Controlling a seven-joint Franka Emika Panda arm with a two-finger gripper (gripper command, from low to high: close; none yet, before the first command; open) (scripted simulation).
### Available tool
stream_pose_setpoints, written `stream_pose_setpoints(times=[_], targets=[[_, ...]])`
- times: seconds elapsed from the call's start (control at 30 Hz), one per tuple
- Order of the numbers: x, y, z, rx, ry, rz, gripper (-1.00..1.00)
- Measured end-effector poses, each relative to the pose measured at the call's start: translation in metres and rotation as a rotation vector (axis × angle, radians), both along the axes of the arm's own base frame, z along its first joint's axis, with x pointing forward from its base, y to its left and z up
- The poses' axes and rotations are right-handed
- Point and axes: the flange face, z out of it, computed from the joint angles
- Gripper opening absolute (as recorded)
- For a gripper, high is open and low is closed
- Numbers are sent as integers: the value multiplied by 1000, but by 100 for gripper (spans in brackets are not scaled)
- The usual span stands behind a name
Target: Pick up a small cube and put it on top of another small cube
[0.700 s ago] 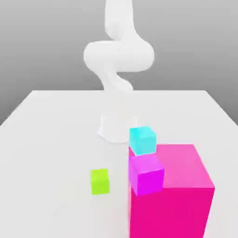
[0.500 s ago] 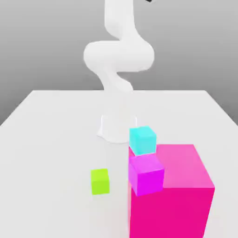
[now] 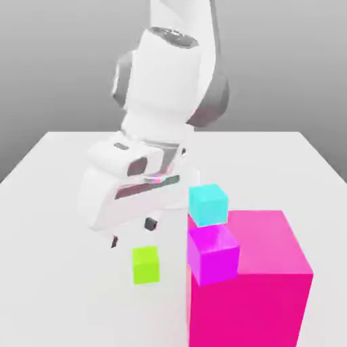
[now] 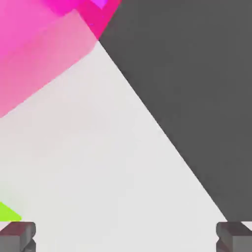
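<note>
Change from the earlier frames: the arm, which stood folded upright at the far side of the surface (image 3: pixel 61 176) with the hand out of sight, has swung down and forward. The white hand (image 3: pixel 133 234) now hangs low over the middle of the surface, just above and slightly behind the small lime-green cube (image 3: pixel 146 264). None of the cubes has moved.

Hand state: fingers spread wide apart, nothing between them. In the hand view the two grey fingertips (image 4: pixel 17 236) sit far apart, with bare surface between.

The lime-green cube rests on the surface, clear of the hand, near the front edge and beside the big magenta block (image 3: pixel 261 284). In the hand view only its corner (image 4: pixel 7 213) shows, next to one fingertip.

A small magenta cube (image 3: pixel 213 253) sits on the big block's corner; a cyan cube (image 3: pixel 207 203) lies just behind it.

Surface: plain white, flat. Backdrop: plain grey, unfeatured.
</note>
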Motion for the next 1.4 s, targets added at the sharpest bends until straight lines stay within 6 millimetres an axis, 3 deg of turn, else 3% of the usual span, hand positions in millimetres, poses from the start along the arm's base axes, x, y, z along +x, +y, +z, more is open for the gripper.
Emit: stream_pose_setpoints(times=[0.17,0.23,0.5,0.53,0.73,0.83,1.07,1.2,1.4], targets=[[-60,-4,-54,130,28,-353,0],[-84,-12,-67,155,34,-511,0],[-92,-16,-125,160,35,-583,0],[-93,-16,-133,161,36,-583,-100],[-94,-16,-137,162,37,-583,-100],[-92,-16,-123,161,35,-584,-100],[-89,-23,-70,168,25,-595,-100],[-51,-43,-35,204,-23,-616,-100],[16,-41,27,259,-47,-600,-100]])
